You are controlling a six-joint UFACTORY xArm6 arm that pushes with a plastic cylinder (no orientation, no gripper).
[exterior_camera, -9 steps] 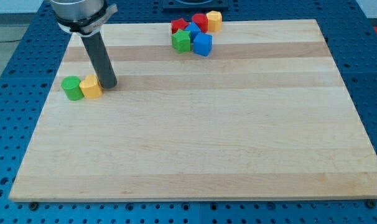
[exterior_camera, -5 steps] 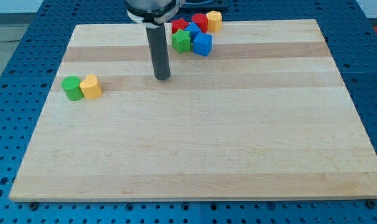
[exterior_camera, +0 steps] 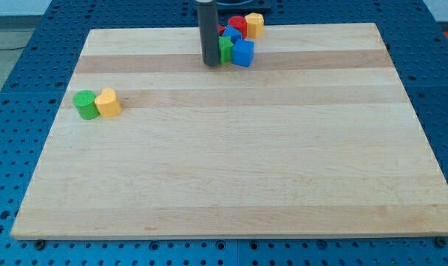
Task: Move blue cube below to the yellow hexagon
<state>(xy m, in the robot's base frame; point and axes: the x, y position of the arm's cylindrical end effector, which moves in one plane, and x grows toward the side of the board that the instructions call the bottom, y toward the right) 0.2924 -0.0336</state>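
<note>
A cluster of blocks sits at the view's top centre. The blue cube (exterior_camera: 242, 53) is at its lower right edge. The yellow hexagon (exterior_camera: 254, 24) is at the cluster's upper right. A green block (exterior_camera: 225, 49), a red block (exterior_camera: 237, 25) and another blue block (exterior_camera: 231, 34) lie between them. My tip (exterior_camera: 211, 63) rests on the board just left of the green block, and the rod hides part of the cluster's left side. The tip is about a block's width left of the blue cube.
A green cylinder (exterior_camera: 83, 104) and a yellow block (exterior_camera: 109, 103) sit touching side by side near the board's left edge. The wooden board (exterior_camera: 231, 148) lies on a blue perforated table.
My tip has moved from beside the yellow block at the left, across the board to the right and up, to the left side of the top cluster. The green block and both blue blocks have moved slightly to the right.
</note>
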